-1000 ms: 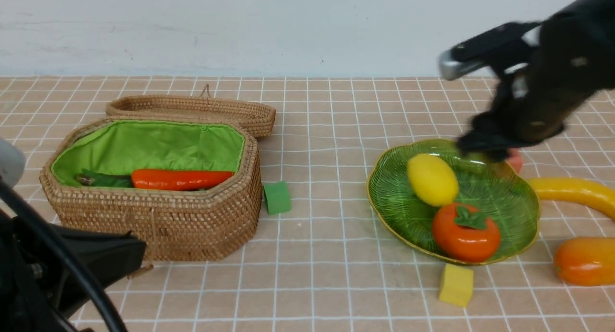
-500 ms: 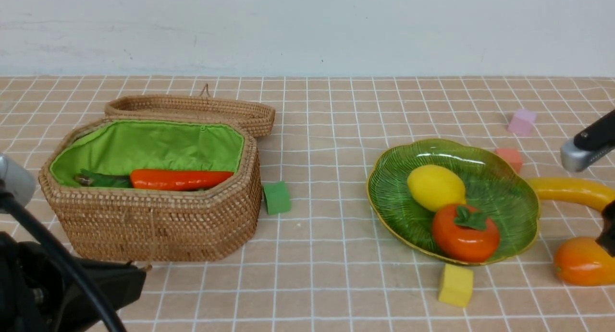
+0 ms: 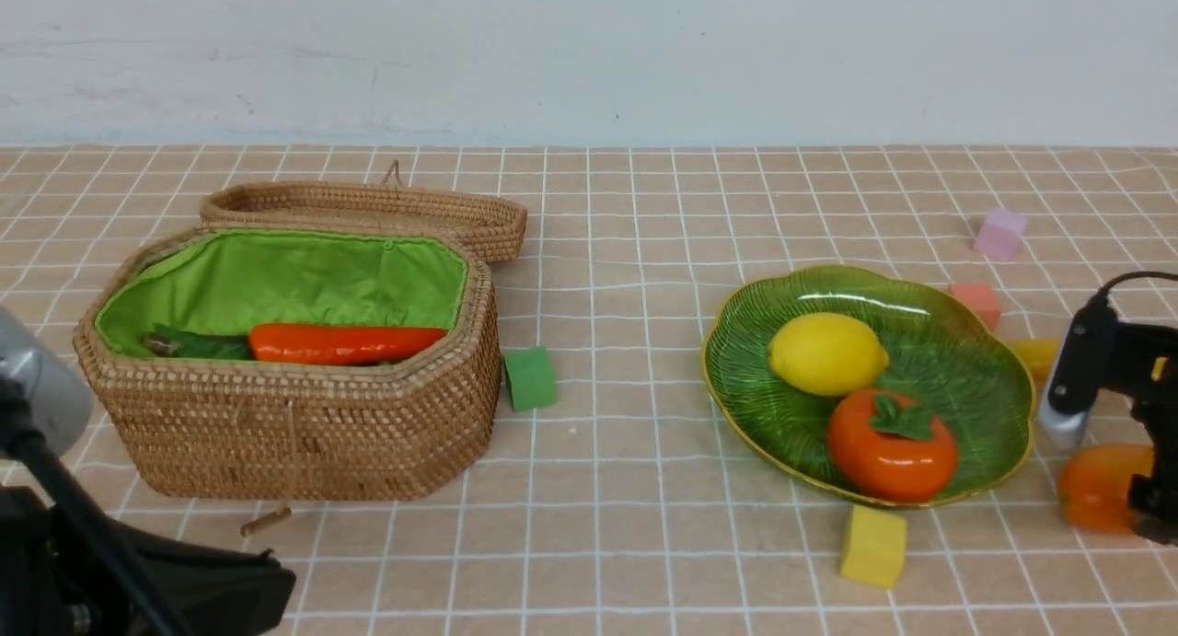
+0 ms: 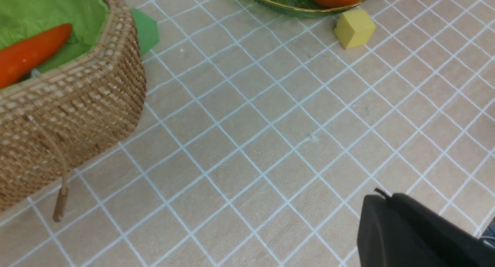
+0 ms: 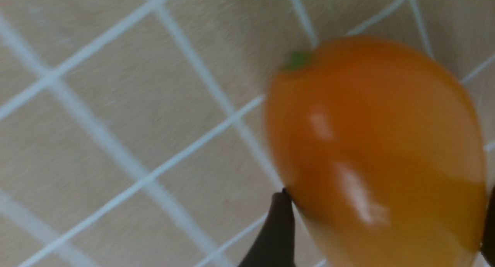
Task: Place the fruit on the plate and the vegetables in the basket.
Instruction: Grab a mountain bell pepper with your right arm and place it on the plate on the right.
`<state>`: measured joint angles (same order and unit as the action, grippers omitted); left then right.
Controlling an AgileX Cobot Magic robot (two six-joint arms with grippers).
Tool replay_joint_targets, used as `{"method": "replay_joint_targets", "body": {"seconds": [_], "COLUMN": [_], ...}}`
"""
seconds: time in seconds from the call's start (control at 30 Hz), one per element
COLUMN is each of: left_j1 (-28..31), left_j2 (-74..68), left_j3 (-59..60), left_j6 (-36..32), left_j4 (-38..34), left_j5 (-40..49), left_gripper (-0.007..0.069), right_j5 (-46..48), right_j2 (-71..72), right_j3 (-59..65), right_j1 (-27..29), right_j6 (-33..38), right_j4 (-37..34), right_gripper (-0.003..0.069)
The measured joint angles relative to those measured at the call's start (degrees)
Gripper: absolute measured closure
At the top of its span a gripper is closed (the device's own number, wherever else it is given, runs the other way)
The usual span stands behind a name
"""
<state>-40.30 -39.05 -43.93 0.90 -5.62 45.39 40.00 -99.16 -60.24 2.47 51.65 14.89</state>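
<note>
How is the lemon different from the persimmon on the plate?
The lemon is yellow; the persimmon is orange. The persimmon wears a green leaf cap; the lemon has none. The lemon is egg-shaped and lies on its side; the persimmon is rounder and sits cap up. Both are shiny and rest side by side on the green plate.

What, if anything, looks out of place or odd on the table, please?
Nothing looks spilled or damaged. The mango and banana lie on the table beside the plate, not on it.
</note>
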Motion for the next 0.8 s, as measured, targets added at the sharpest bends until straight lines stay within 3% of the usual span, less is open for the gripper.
{"method": "replay_joint_targets", "body": {"seconds": [0.2, 0.33, 0.47, 0.67, 0.73, 0.8], "left_j1": [0.00, 0.00, 0.00, 0.00, 0.00, 0.00], "left_j2": [0.00, 0.00, 0.00, 0.00, 0.00, 0.00], "left_j3": [0.00, 0.00, 0.00, 0.00, 0.00, 0.00], "left_j6": [-1.87, -2.30, -2.35, -2.35, -2.35, -2.35], "left_j4": [-0.05, -0.05, -0.05, -0.12, -0.74, -0.99], "left_j5": [-0.53, -0.88, -1.45, -1.50, -1.50, -1.57], "left_gripper": [0.0637, 0.0637, 0.0636, 0.0634, 0.0634, 0.0634], "right_j5": [-6.49, -6.07, -5.34, -5.04, -7.69, -9.27], "right_j2": [-5.32, -6.81, -6.67, -2.69, 2.38, 4.24], "right_j3": [-0.27, -0.89, -1.22, -0.09, -0.04, -0.04], "right_j1": [0.00, 0.00, 0.00, -0.07, -1.23, -2.24], "right_j6": [0.30, 0.14, -3.83, -19.52, -28.68, -31.63], "right_j4": [3.47, 3.60, 4.19, 4.68, 1.33, -1.13], "right_gripper": [0.0001, 0.0074, 0.0082, 0.0082, 0.0082, 0.0082]}}
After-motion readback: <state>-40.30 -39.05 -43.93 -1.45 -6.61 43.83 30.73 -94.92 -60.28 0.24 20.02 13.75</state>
